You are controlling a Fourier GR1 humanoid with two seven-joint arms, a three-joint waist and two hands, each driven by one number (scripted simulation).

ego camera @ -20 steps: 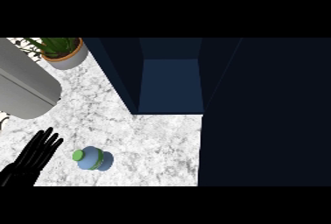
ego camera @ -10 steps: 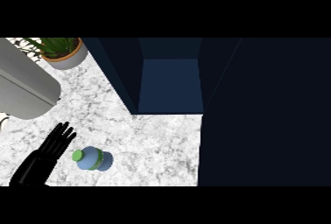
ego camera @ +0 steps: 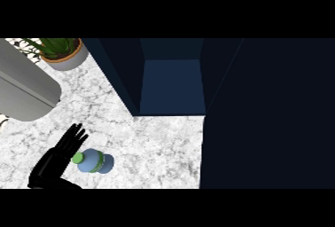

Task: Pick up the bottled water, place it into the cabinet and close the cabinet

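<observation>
since the earlier frames the left hand has slid up and to the right across the desk, from the lower left corner to a spot just beside the bottled water. the bottle itself sits where it sat before.

one hand shows, the left one, coming in from the lower left. its fingers are straight and close together, pointing up and to the right, and they hold nothing. the edge of the palm meets the bottle's green cap in this view; whether they truly touch i cannot tell.

one bottled water is in sight: a blue body with a green cap and a green band, seen from above, its cap on the side toward the hand. it stands on the white marbled desk near the lower left, outside the cabinet and below and to the left of its opening.

one cabinet stands open at the top middle, dark blue, and its opening shows only a lighter blue inner panel. one broad dark panel fills the right side of the view, from the opening's right edge onward.

one potted plant sits at the top left: a pale round pot with green leaves in it. one large grey rounded thing lies just below the pot along the left edge.
</observation>
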